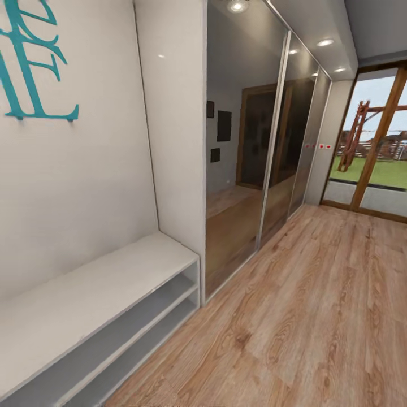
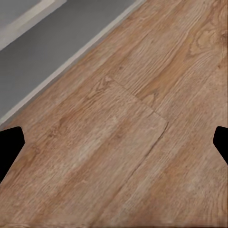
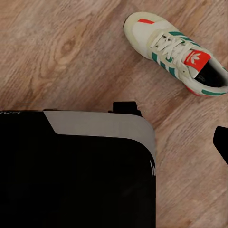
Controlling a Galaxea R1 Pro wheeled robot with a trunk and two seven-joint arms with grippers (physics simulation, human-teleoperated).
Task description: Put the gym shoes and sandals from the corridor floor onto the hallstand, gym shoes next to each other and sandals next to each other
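One gym shoe (image 3: 175, 52), white with green stripes and a red-orange tongue patch, lies on the wooden corridor floor (image 3: 71, 47) in the right wrist view, beside my own black and grey base (image 3: 76, 166). My right gripper (image 3: 114, 142) hangs open above the base, well apart from the shoe, with one dark fingertip (image 3: 221, 142) showing. My left gripper (image 2: 114, 142) is open over bare floor (image 2: 123, 142), its fingertips (image 2: 9, 145) at the frame's edges. The sandals are out of view.
A low light grey bench (image 1: 96, 282) with two open tiers stands against the white wall at the left of the head view, and its grey edge (image 2: 42, 52) appears in the left wrist view. Mirrored wardrobe doors (image 1: 254, 169) follow. A glass door (image 1: 373, 147) ends the corridor.
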